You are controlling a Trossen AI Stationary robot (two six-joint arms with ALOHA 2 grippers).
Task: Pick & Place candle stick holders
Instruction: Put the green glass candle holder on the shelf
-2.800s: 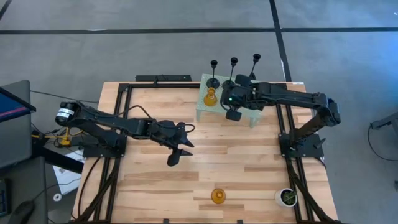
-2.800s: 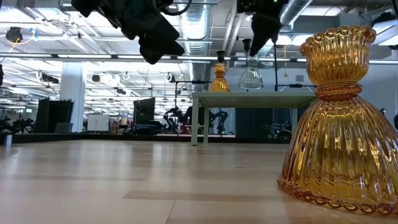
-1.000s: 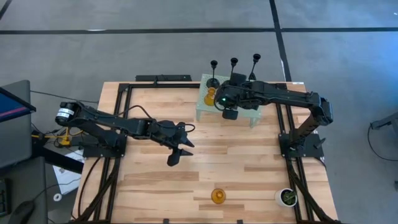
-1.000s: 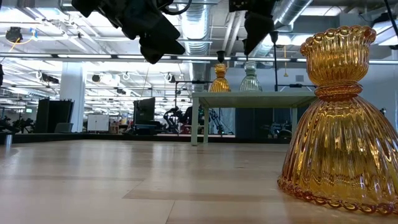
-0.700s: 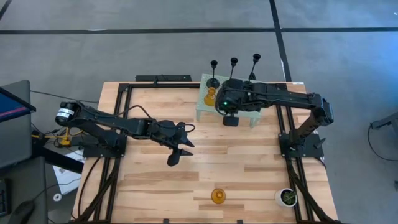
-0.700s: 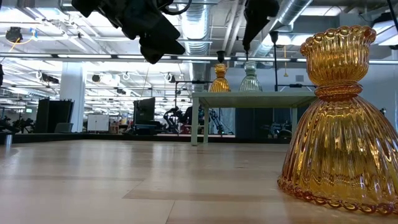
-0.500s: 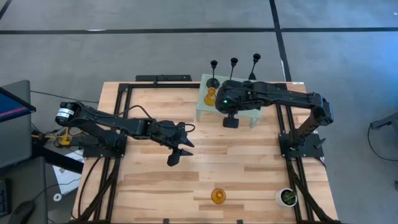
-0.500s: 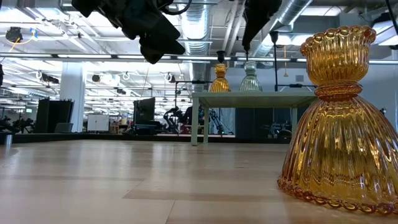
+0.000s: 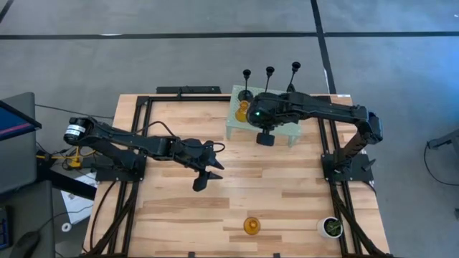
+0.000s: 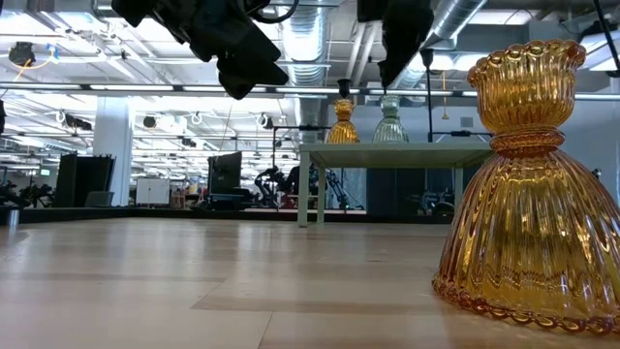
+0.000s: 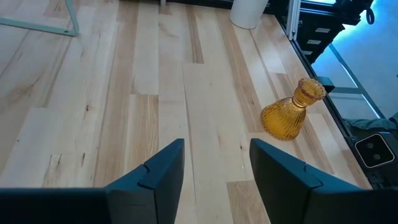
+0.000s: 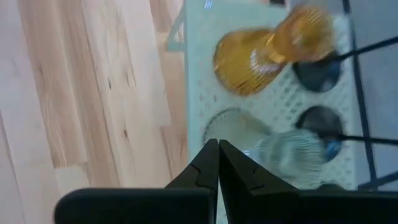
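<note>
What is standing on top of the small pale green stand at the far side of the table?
On the pale green stand: an amber holder, a pale grey-green holder and three black holders. The right gripper, shut, hangs at its front edge; its arm covers part of the top.

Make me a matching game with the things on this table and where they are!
Things:
1. plant pot
2. pale candle holder
3. left claw
4. lone orange candle holder

Places or states:
A. open, above the middle of the table
B. on the small green stand
C. near edge of the table, all alone
D. near right corner

Pairs: 1-D, 2-B, 3-A, 4-C
</note>
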